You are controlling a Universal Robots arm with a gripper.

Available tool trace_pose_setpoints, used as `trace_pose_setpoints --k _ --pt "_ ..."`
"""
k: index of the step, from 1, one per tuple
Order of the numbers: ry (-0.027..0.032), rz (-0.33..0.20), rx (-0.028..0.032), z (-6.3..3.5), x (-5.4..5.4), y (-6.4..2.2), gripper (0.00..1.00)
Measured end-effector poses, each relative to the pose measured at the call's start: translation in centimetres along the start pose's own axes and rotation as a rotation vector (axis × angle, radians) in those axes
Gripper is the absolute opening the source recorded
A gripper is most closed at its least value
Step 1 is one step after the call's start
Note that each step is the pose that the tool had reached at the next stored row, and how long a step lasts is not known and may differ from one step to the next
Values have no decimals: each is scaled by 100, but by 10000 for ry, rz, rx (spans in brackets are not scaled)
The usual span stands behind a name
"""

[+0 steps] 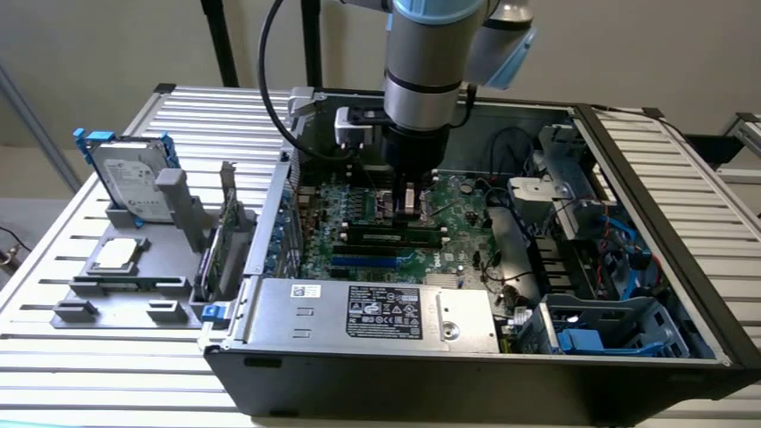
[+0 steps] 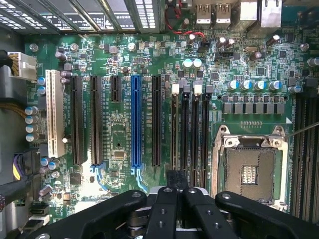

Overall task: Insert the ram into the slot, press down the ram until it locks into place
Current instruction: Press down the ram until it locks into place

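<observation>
Over the open computer case, my gripper [image 1: 411, 207] hangs low above the green motherboard [image 1: 458, 201], its black fingers [image 2: 164, 211] shut together with nothing visible between them. In the wrist view the gripper [image 2: 177, 183] sits over one end of the parallel black slots [image 2: 190, 134], in line with the slot [image 2: 174, 134] with a white clip. In the exterior view the ram [image 1: 390, 236], a thin green stick with dark chips, lies along the slots just in front of the fingertips. I cannot tell whether the fingertips touch it.
A blue slot [image 2: 135, 124] and a white one [image 2: 55, 114] lie among other black card slots beside the memory slots. The open processor socket [image 2: 249, 169] is on their other side. The power supply [image 1: 369, 308] fills the left part of the case front. A hard drive [image 1: 131, 178] stands on a grey fixture outside.
</observation>
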State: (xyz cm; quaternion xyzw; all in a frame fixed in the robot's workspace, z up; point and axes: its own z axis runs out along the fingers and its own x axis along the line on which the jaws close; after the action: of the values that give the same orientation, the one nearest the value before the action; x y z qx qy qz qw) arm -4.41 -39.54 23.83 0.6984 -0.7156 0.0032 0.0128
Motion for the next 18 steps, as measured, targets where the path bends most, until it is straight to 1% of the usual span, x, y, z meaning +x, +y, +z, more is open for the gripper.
trace_pose_setpoints --k 4,9,14,18 --pt "31 1 1 7 -10 1 10" --pt "50 0 2 14 -37 1 10" --pt "125 2 2 23 -41 1 10" --pt "155 2 3 36 -48 2 10"
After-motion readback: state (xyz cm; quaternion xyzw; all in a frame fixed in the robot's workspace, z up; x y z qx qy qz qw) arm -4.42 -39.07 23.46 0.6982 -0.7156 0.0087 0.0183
